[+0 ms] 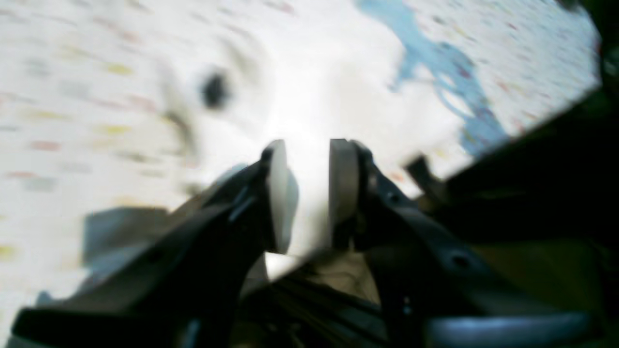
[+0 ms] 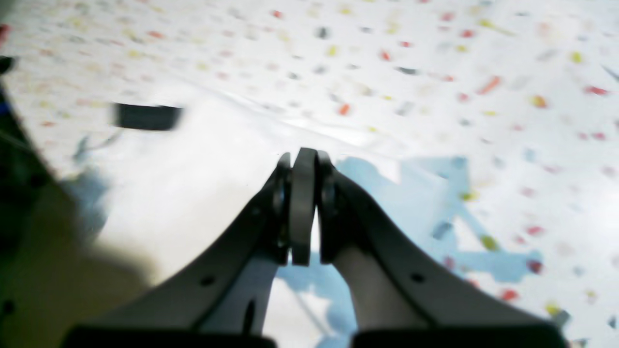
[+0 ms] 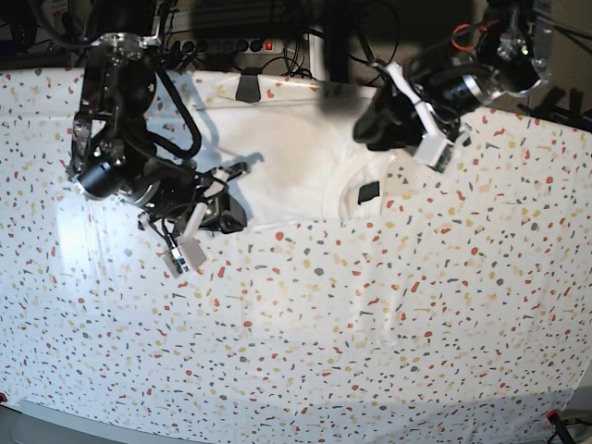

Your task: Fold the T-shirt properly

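Speckled tablecloth (image 3: pixel 370 314) covers my whole bench; the T-shirt (image 3: pixel 287 166) lies white side up at the far edge between both arms; my right gripper (image 2: pixel 303 208) is clenched above its near corner, with no cloth pinched; my left gripper (image 1: pixel 305 193) stands part open straddling white fabric; I'd lift both evenly; cables behind could snag
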Controlling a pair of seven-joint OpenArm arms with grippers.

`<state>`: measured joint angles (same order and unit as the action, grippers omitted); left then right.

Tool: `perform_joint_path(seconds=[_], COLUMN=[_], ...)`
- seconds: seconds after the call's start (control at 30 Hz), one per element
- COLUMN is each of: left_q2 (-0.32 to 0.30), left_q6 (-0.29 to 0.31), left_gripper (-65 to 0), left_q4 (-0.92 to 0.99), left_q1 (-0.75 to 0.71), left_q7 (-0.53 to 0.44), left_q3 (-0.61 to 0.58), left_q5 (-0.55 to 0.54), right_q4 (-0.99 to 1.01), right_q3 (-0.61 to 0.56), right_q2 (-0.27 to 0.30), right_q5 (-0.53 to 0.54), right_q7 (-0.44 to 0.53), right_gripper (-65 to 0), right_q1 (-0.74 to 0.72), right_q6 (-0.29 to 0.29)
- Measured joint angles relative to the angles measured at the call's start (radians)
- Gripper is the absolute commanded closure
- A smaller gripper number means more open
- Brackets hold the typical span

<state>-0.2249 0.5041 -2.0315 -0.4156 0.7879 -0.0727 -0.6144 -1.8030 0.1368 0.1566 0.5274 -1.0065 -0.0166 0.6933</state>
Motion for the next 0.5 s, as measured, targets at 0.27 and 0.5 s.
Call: perform_joint_path(seconds=[0.27,0.5], left_q2=[-0.002,0.048], left_q6=[-0.117,-0.149], left_gripper=[-13.7,-13.7], left_q4=[0.063,0.335], left_q1=[-0.068,0.007], left_q7=[-0.290,-0.349], left_q3=[-0.229,-0.267], left_q5=[0.226,0.261], right_q4=[0.166,0.259], right_q3=[-0.002,-0.002], right_q2=[0.021,0.023], right_q5=[-0.050,-0.114], right_q7=[0.049,0.095], right_gripper=[0.0,0.0], right_q1=[-0.047,-0.050], right_q6=[0.000,0.000])
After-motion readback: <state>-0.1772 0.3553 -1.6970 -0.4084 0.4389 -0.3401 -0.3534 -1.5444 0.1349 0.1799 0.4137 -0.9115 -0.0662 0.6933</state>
